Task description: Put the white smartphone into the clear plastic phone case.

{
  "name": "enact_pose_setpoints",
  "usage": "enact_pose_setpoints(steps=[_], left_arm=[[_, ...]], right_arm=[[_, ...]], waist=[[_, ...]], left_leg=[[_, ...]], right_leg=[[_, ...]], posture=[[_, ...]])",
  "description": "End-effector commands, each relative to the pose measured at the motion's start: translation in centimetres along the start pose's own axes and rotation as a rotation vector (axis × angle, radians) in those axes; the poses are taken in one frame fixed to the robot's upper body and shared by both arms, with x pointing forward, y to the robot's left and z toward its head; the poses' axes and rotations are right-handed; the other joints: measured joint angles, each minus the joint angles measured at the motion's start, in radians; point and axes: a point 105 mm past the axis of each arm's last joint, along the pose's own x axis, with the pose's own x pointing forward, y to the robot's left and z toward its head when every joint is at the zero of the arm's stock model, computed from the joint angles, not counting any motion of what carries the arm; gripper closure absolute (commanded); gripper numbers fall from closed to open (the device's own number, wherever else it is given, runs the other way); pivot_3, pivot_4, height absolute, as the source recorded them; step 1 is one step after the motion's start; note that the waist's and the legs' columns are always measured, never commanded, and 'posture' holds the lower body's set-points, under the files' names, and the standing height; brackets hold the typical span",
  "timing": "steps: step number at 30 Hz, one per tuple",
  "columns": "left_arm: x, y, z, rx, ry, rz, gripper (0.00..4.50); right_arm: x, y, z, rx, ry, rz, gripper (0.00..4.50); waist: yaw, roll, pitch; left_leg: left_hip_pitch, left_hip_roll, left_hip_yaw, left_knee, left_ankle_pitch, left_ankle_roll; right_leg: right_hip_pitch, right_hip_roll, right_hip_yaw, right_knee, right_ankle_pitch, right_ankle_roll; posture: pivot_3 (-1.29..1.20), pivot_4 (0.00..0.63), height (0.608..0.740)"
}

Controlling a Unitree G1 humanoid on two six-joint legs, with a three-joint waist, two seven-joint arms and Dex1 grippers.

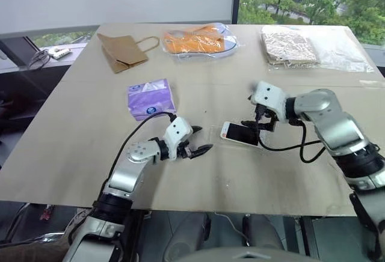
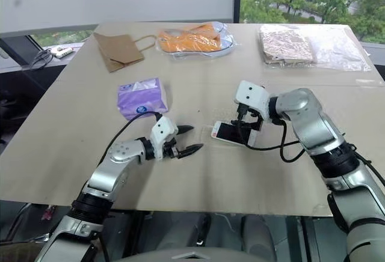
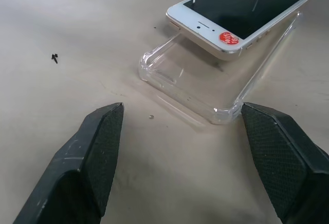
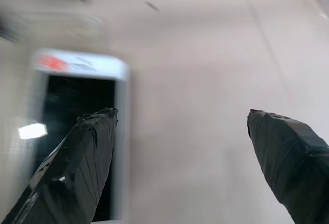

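Both grippers gape empty — left wrist view reveals white smartphone [image 3: 241,13] half-seated on clear plastic phone case [image 3: 205,85].

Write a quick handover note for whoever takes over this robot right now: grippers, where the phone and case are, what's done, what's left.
Left gripper: open, empty, low over the table, pointing at the case's near end.
Right gripper: open, empty, over the phone's far end.
Phone: screen up, lying tilted on the clear case, one end propped on the case's rim, not seated.
Done: phone laid over the case.
Left: line it up and press it in until it sits flush.
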Motion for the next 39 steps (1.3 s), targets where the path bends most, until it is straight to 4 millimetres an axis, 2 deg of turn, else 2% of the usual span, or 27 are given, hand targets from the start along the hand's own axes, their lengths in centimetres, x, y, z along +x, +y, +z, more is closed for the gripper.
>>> enact_pose_setpoints(steps=[1,3,6,9,15,17,20,22,24,27,29,31,34,36,39], left_arm=[[-0.6,1.1,-1.4,-0.016,0.059,0.073,0.76],[-0.6,1.0,-1.4,-0.016,0.059,0.074,0.76],[-0.6,0.9,-1.4,-0.018,0.060,0.075,0.76],[-0.8,0.9,-1.5,-0.021,0.062,0.079,0.76],[-0.9,0.8,-1.5,-0.025,0.063,0.087,0.76],[-0.8,0.7,-1.4,-0.026,0.061,0.087,0.76],[-0.8,0.7,-1.4,-0.027,0.060,0.086,0.76],[-0.8,0.7,-1.3,-0.028,0.058,0.084,0.76],[-0.8,0.7,-1.2,-0.029,0.057,0.081,0.76],[-0.9,0.6,-1.1,-0.048,0.049,0.074,0.76],[-0.9,0.5,-0.8,-0.073,0.025,0.056,0.76],[-1.0,0.5,-0.5,-0.106,0.003,0.045,0.76],[-2.0,0.7,0.0,-0.113,-0.024,-0.002,0.76],[-2.6,0.7,0.1,-0.111,-0.023,-0.033,0.76],[-3.9,0.8,0.3,-0.106,-0.031,-0.092,1.64]], right_arm=[[1.3,-1.2,1.0,-0.090,-0.015,-0.040,0.15],[2.1,-1.2,1.1,-0.097,-0.016,-0.024,0.15],[3.1,0.1,1.6,-0.060,-0.039,0.075,0.15],[2.9,1.2,2.3,-0.062,-0.061,0.155,0.15],[2.5,1.7,2.2,-0.071,-0.060,0.168,0.15],[2.4,1.2,2.2,-0.069,-0.063,0.121,0.15],[1.8,-0.8,2.8,-0.063,-0.092,0.006,0.15],[0.6,-1.3,4.2,-0.005,-0.172,-0.001,0.15],[-0.7,-0.3,5.3,0.054,-0.235,0.069,0.15],[-2.0,2.8,5.8,0.100,-0.271,0.215,0.15],[-1.5,3.8,5.3,0.137,-0.254,0.205,0.15],[-0.8,3.9,4.8,0.149,-0.240,0.151,0.15],[-0.3,4.9,3.7,0.240,-0.226,0.118,0.98],[-0.3,5.0,3.6,0.260,-0.233,0.101,1.89],[-0.7,5.5,3.5,0.268,-0.244,0.117,3.40]], waist=[[-0.002,0.000,0.000],[-0.002,0.000,0.000],[-0.003,0.000,0.000],[-0.005,0.000,0.000],[-0.011,0.000,0.000],[-0.012,0.001,0.000],[-0.013,0.001,0.000],[-0.013,0.001,0.000],[-0.013,0.001,0.000],[-0.011,0.001,0.000],[-0.013,0.001,0.000],[-0.017,0.001,0.000],[-0.021,0.001,0.000],[-0.024,0.001,0.000],[-0.031,0.001,0.000]], left_leg=[[0.000,0.000,0.000,0.000,0.000,0.000],[0.000,0.000,0.000,0.000,0.000,0.000],[0.000,0.000,0.000,0.000,0.000,0.000],[0.000,0.000,-0.001,0.000,0.000,0.000],[0.000,0.000,-0.001,-0.001,0.000,0.000],[0.000,0.000,-0.001,-0.001,0.000,0.000],[0.000,0.000,-0.001,-0.001,0.000,0.000],[0.000,0.000,-0.001,-0.001,0.000,0.000],[-0.001,0.000,-0.001,-0.001,0.000,0.000],[-0.001,0.000,-0.002,-0.001,0.000,0.000],[-0.001,0.000,-0.002,-0.002,0.000,0.000],[-0.001,0.000,-0.002,-0.001,0.000,0.000],[-0.001,0.000,-0.002,-0.001,0.000,0.000],[-0.003,0.000,-0.001,-0.002,0.000,0.000],[-0.006,0.000,0.000,-0.003,0.000,0.000]], right_leg=[[0.000,0.000,0.000,0.000,0.000,0.000],[0.000,0.000,0.000,0.000,0.000,0.000],[0.000,0.000,0.000,0.000,0.000,0.000],[0.000,0.000,0.000,0.000,0.000,0.000],[0.000,0.001,0.000,0.000,0.000,0.000],[0.000,0.001,0.000,0.000,0.000,0.000],[0.000,0.000,0.000,0.000,0.000,0.000],[0.000,0.000,0.000,0.000,0.000,0.000],[-0.001,0.000,0.000,0.000,0.000,0.000],[0.000,0.000,-0.001,-0.001,0.000,0.000],[0.000,0.000,-0.001,-0.001,0.000,0.000],[0.000,0.000,-0.001,-0.001,0.000,0.000],[-0.001,0.000,0.000,0.000,0.000,0.000],[-0.003,0.000,0.000,-0.001,0.000,0.000],[-0.007,0.000,0.002,-0.001,0.000,0.000]], posture=[[0.00,0.150,0.740],[0.00,0.150,0.740],[0.00,0.150,0.740],[0.00,0.150,0.740],[0.00,0.150,0.740],[0.00,0.150,0.740],[0.00,0.150,0.740],[0.00,0.150,0.740],[0.00,0.150,0.740],[0.00,0.150,0.740],[0.00,0.150,0.740],[0.00,0.150,0.740],[0.00,0.150,0.740],[0.00,0.150,0.740],[0.00,0.150,0.740]])
